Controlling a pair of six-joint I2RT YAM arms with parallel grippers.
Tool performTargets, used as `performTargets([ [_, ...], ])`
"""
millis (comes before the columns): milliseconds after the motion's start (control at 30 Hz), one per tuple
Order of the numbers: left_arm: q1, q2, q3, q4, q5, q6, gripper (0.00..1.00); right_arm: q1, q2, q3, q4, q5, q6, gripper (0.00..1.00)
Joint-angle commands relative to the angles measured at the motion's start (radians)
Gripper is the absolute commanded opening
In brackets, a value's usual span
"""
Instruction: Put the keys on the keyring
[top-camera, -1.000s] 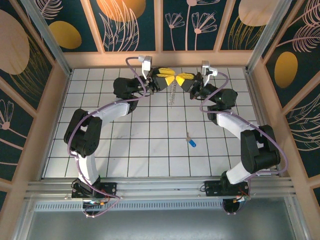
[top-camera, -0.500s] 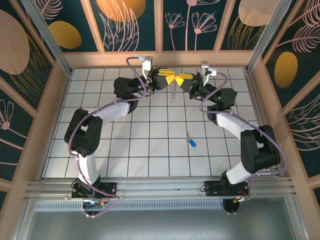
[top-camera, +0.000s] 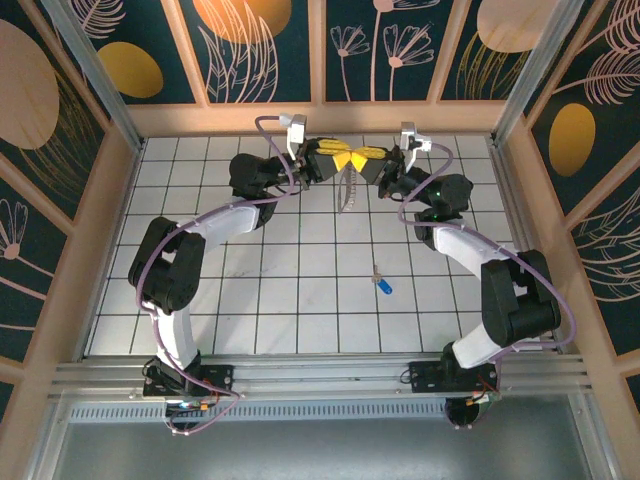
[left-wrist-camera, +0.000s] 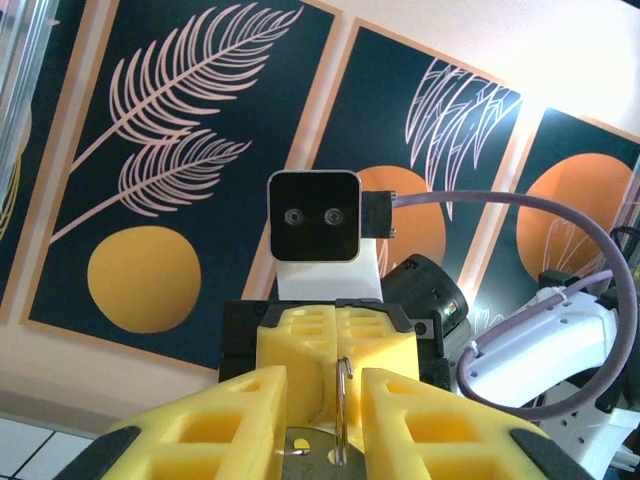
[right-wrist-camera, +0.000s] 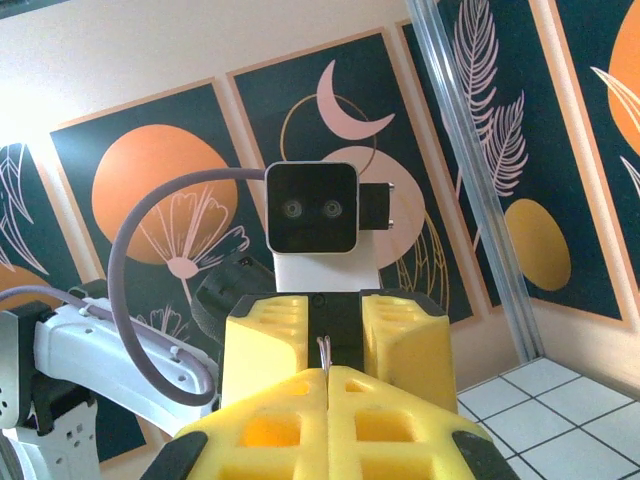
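Both arms met above the far side of the desk (top-camera: 250, 300), and the keyring (top-camera: 346, 190) dangled between them. The left hand (top-camera: 338, 158) was part open around the keyring's wire loop, the right hand (top-camera: 364, 157) clamped fully shut on its other edge. The blue-headed key (top-camera: 382, 284) lay flat, well apart from the keyring, toward the arm bases

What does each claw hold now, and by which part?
Only the right claw holds the keyring, by its upper end; the left claw is part open around the thin wire loop. The rest hangs down.
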Motion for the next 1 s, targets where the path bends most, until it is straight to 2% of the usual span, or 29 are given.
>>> performTargets([
  [0,-0.006,-0.038,-0.015,-0.023,0.003,0.048,0.26,-0.006,-0.037,0.008,0.04,0.011,-0.027,0.0],
  [633,-0.004,-0.048,-0.012,-0.05,-0.014,0.083,0.3,-0.014,-0.059,-0.024,0.013,0.007,-0.048,0.0],
  [833,-0.004,-0.048,-0.013,-0.055,-0.018,0.09,0.24,-0.014,-0.065,-0.03,0.007,0.008,-0.053,0.0],
  [967,-0.004,-0.043,-0.01,-0.053,-0.017,0.089,0.11,-0.016,-0.063,-0.03,0.005,0.005,-0.055,0.0],
])
